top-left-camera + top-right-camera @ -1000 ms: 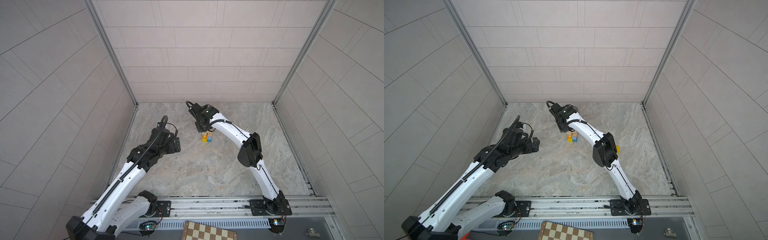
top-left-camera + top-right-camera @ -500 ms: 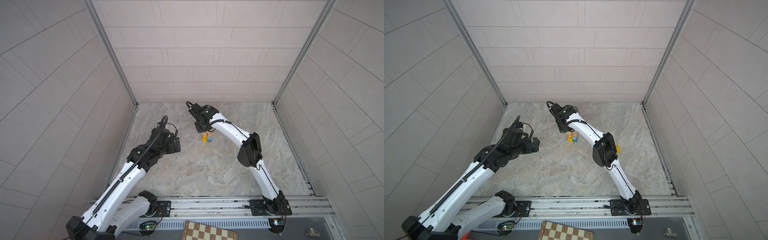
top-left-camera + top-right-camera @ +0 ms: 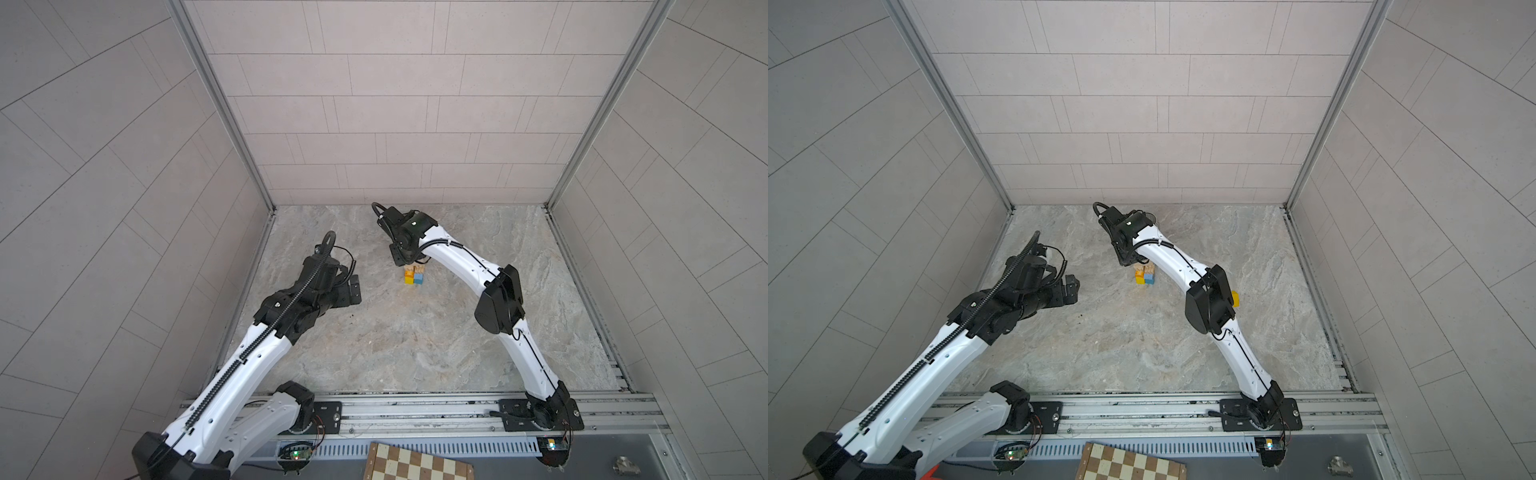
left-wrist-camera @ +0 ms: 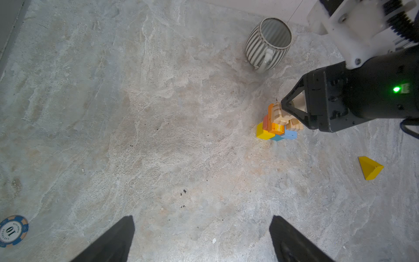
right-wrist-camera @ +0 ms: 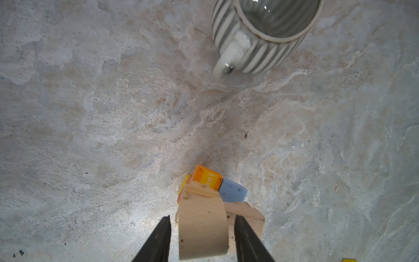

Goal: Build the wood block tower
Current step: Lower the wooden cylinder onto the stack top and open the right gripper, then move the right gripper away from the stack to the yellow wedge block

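In both top views the tower (image 3: 414, 275) stands mid-bench (image 3: 415, 340), with the right gripper (image 3: 406, 262) over it. In the left wrist view the left gripper (image 4: 203, 219) gapes wide and empty. In the right wrist view the right gripper is parted astride the top block (image 5: 201, 226), with gaps on either side.

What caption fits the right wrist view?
Open right claw straddles the plain wooden block atop the wood block tower; striped mug nearby.

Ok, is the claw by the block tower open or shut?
Open. In the right wrist view, the right claw shows a gap on each side of the pale wood block.
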`<state>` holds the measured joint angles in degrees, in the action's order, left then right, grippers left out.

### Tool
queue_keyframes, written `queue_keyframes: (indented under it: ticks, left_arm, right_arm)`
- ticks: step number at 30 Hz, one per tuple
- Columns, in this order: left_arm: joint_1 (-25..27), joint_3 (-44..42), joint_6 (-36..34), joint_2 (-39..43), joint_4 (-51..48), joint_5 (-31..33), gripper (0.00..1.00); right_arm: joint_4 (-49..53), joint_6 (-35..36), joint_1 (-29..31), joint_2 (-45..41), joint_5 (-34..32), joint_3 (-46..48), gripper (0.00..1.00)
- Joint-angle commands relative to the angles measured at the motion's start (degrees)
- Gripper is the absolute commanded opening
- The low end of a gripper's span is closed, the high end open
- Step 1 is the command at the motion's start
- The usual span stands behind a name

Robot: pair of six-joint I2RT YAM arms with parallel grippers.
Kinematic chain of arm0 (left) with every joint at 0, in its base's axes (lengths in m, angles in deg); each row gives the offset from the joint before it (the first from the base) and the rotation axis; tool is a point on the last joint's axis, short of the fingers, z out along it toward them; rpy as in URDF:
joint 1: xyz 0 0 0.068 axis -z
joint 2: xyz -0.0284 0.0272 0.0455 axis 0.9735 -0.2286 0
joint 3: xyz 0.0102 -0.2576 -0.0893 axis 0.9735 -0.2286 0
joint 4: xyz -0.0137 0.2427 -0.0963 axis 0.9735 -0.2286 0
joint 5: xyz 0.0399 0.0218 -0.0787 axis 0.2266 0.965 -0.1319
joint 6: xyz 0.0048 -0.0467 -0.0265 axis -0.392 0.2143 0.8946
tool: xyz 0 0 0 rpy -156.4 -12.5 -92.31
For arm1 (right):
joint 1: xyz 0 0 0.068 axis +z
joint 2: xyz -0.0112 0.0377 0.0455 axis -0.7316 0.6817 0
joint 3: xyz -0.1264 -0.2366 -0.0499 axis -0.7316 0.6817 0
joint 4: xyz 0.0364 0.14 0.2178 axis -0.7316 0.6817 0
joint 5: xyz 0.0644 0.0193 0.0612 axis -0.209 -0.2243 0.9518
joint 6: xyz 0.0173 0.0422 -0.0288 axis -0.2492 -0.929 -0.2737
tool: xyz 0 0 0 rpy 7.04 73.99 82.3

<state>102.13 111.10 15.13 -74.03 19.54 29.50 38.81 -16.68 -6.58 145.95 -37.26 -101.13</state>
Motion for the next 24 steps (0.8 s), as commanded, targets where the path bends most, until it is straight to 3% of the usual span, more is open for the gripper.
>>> queue_keyframes:
  ticks: [1,9,15,24]
  left_arm:
    - [-0.38,-0.31,-0.57,0.13,0.14,0.28,1.00]
    - [-0.38,-0.29,-1.31,-0.46,0.11,0.67,1.00]
    - [-0.38,0.79,-4.19,-4.14,-0.07,-2.99,1.00]
    - [-0.24,2.15,-4.61,-6.54,0.29,-3.43,1.00]
  right_arm:
    - [1.01,-0.28,-0.01,-0.42,-0.78,-0.96,0.50]
    - [2.48,-0.12,-0.27,-4.32,-2.84,-0.86,0.50]
    - [4.04,0.58,-1.20,-8.63,-4.28,1.81,0.48]
    - [-8.06,0.65,-6.33,-24.18,1.24,25.42,0.47]
